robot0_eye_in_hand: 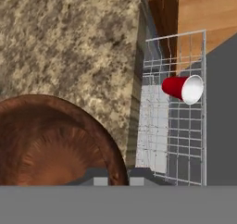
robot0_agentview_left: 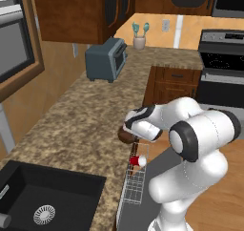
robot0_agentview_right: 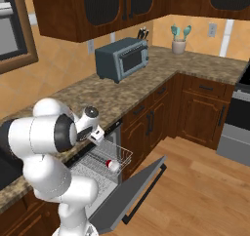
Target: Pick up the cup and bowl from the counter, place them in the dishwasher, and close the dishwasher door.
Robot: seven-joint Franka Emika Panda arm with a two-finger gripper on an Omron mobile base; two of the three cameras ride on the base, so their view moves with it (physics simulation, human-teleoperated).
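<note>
The dark brown bowl (robot0_eye_in_hand: 51, 144) is held in my gripper above the speckled granite counter (robot0_eye_in_hand: 69, 42) close to its front edge, and is also seen under my hand as the bowl (robot0_agentview_left: 126, 136). My gripper (robot0_eye_in_hand: 119, 179) points down at the bowl's right rim, its fingers close together with the rim between them. From the left base, the gripper (robot0_agentview_left: 133, 135) hovers at the counter edge. The red cup (robot0_eye_in_hand: 182, 88) lies on its side in the dishwasher's white wire rack (robot0_eye_in_hand: 159, 126), white inside facing right. The dishwasher door (robot0_agentview_right: 134, 191) hangs open, tilted down over the floor.
A grey-blue toaster oven (robot0_agentview_left: 106, 59) stands further back on the counter, with a beige utensil holder (robot0_agentview_left: 139, 42) in the corner. A black sink (robot0_agentview_left: 45, 196) lies to the near left. The steel range (robot0_agentview_left: 221, 68) stands at the right, beyond wooden cabinets (robot0_agentview_right: 200, 110).
</note>
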